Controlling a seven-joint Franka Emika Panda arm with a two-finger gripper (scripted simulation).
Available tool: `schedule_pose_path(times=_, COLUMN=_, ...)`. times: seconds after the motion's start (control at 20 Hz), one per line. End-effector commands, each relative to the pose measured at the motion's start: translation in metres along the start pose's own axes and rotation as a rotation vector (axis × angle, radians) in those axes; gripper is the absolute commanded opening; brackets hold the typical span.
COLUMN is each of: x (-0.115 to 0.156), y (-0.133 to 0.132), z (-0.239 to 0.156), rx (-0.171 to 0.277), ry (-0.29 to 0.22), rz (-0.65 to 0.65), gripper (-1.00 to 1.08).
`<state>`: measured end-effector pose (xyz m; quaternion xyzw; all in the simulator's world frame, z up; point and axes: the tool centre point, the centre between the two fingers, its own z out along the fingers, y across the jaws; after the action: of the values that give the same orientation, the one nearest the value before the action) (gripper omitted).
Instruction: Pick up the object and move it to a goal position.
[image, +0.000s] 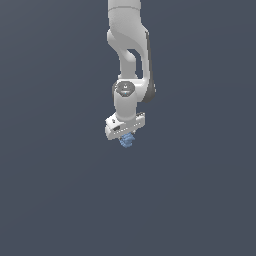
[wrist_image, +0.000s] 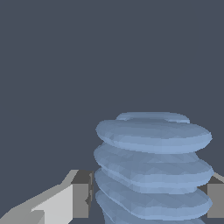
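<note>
The object (image: 127, 140) is a small light-blue ridged lump just under the white gripper (image: 126, 136) in the middle of the exterior view. In the wrist view the object (wrist_image: 151, 170) fills the space between the two fingers (wrist_image: 81, 194), with its stacked ridges running across. One finger pad sits against each side of it. The gripper is shut on the object. The fingertips are hidden behind the hand in the exterior view. I cannot tell whether the object rests on the floor or is held above it.
The white arm (image: 129, 55) comes down from the top of the exterior view. A plain dark grey-blue surface (image: 55, 190) lies all around. No goal marker shows in either view.
</note>
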<state>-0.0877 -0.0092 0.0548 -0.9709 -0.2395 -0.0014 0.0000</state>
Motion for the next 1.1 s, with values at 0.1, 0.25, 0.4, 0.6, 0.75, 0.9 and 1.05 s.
schedule_pose_path(times=0.1, x=0.0, y=-0.002, z=-0.002, rx=0.0, ry=0.0, rz=0.0, gripper=-1.0)
schedule_pose_path(times=0.25, x=0.002, y=-0.008, z=-0.008, rx=0.0, ry=0.0, rz=0.0, gripper=-1.0)
schedule_pose_path(times=0.4, x=0.004, y=-0.017, z=-0.018, rx=0.0, ry=0.0, rz=0.0, gripper=-1.0)
schedule_pose_path(times=0.6, x=0.009, y=-0.037, z=-0.039, rx=-0.001, ry=-0.001, rz=0.0, gripper=-1.0)
schedule_pose_path(times=0.75, x=0.014, y=-0.056, z=-0.059, rx=-0.001, ry=-0.002, rz=0.001, gripper=-1.0)
schedule_pose_path(times=0.9, x=0.02, y=-0.079, z=-0.084, rx=-0.002, ry=-0.002, rz=0.001, gripper=-1.0)
schedule_pose_path(times=1.05, x=0.026, y=-0.105, z=-0.111, rx=-0.002, ry=-0.003, rz=0.001, gripper=-1.0)
